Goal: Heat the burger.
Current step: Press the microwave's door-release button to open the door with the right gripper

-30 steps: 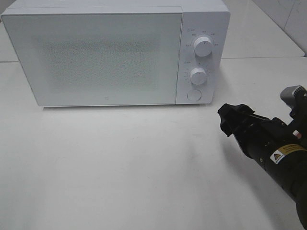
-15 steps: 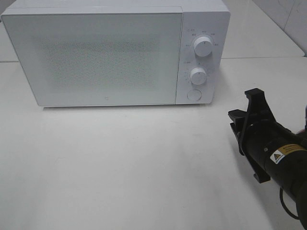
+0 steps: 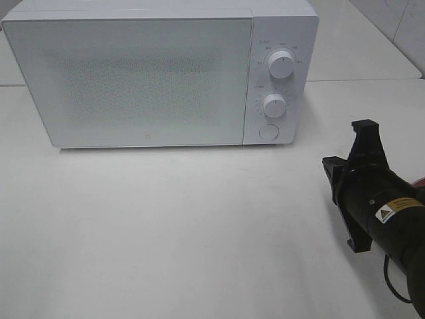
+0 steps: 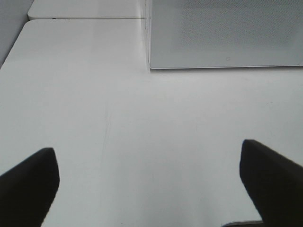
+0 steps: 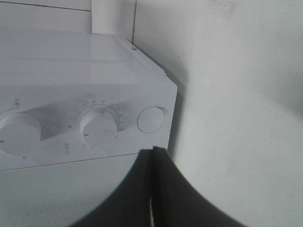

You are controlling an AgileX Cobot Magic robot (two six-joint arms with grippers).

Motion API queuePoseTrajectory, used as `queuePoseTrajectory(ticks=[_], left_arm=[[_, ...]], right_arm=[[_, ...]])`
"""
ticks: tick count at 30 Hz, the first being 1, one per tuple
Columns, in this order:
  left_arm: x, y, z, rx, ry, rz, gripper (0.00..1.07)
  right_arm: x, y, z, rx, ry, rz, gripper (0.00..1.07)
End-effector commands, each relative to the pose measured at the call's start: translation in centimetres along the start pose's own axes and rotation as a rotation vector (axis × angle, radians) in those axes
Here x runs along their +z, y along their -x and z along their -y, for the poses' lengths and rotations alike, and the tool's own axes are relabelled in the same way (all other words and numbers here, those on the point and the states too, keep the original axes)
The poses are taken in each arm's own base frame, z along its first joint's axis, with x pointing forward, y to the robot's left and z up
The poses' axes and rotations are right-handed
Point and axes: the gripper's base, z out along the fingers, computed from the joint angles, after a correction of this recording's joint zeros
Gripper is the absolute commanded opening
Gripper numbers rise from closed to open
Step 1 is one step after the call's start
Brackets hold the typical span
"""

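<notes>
R claw: tips pressed together, nothing between them, aimed at the microwave's control end.
L claw: spread wide, empty, low over bare table.
Change: R claw went from part-open to shut within the last sec; the arm rolled and stayed in about the same spot at the right of the high view.
Meaning: prob. a closed tip for poking the round button – door is shut, so the task looks early.
Burger: not seen in any view. A red sliver behind the R arm may be near it, too little shows to say.
Count: 1 microwave, 2 dials, 1 round button, 2 claws – 0 burgers in sight.
</notes>
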Motion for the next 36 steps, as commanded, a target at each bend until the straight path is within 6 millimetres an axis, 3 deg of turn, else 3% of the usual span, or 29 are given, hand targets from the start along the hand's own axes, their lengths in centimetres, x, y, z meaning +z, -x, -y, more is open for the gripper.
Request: queuePoseTrajectory(ticks=[1, 28, 36], left_arm=[[-0.3, -0.1, 0.0, -0.001, 0.004, 0.035, 0.96], [-0.3, -0.1, 0.0, -0.001, 0.004, 0.035, 0.96], [-0.3, -0.1, 0.0, -0.002, 0.004, 0.035, 0.96]], right_arm=[[0.7, -0.5, -0.6, 0.004, 0.021, 0.001, 0.00], [6.8, -5.4, -0.1, 0.086, -0.099, -0.006, 0.00], [8.7, -5.5, -0.7, 0.117, -0.104, 0.006, 0.00]])
